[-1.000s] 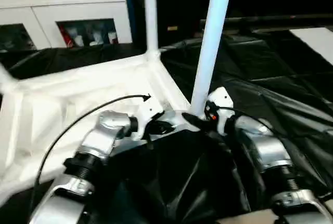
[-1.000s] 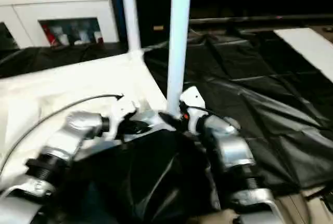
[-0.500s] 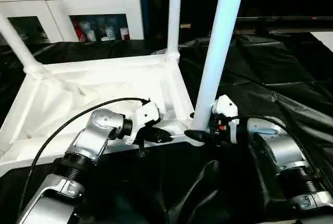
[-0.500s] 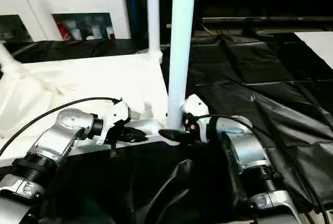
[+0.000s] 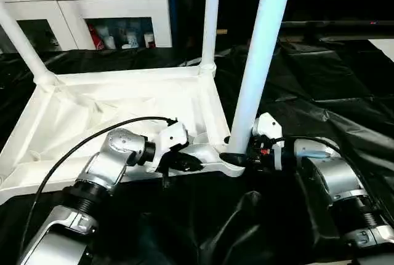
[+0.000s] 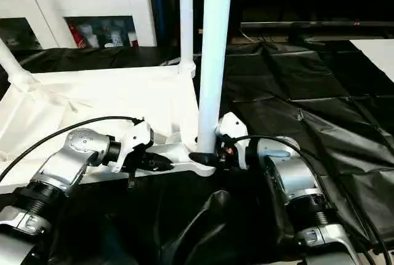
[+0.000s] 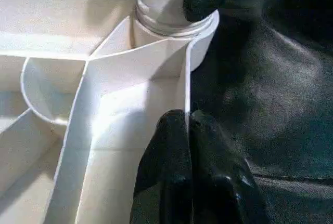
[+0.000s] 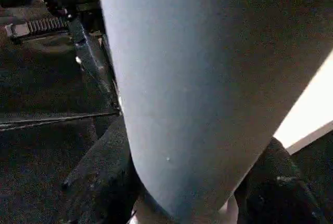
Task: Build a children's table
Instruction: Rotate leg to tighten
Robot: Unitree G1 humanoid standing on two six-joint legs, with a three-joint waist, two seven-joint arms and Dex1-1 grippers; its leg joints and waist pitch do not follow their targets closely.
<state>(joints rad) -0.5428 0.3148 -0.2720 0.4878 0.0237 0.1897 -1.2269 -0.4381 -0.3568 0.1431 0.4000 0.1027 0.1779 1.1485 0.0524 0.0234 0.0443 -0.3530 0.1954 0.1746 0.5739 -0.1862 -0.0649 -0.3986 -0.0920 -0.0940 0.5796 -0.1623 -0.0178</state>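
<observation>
On crinkled black sheeting [image 5: 345, 93], upturned ribbed white tabletop [image 5: 111, 108]; left gripper [image 7: 188, 146] pinched on its thin rim wall, right gripper [image 8: 182, 182] clasping smooth round leg [image 5: 258, 62] near socket.

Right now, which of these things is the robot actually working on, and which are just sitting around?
Job: upturned tabletop; near leg; two far legs; left gripper; right gripper.
Lying about: white cabinet; black sheet.

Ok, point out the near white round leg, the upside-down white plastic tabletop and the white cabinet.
near white round leg [image 5: 258, 74], left eye view, mid-shaft.
white plastic tabletop [image 5: 123, 75], left eye view, far rim.
white cabinet [image 5: 154, 3], left eye view, front frame.
</observation>
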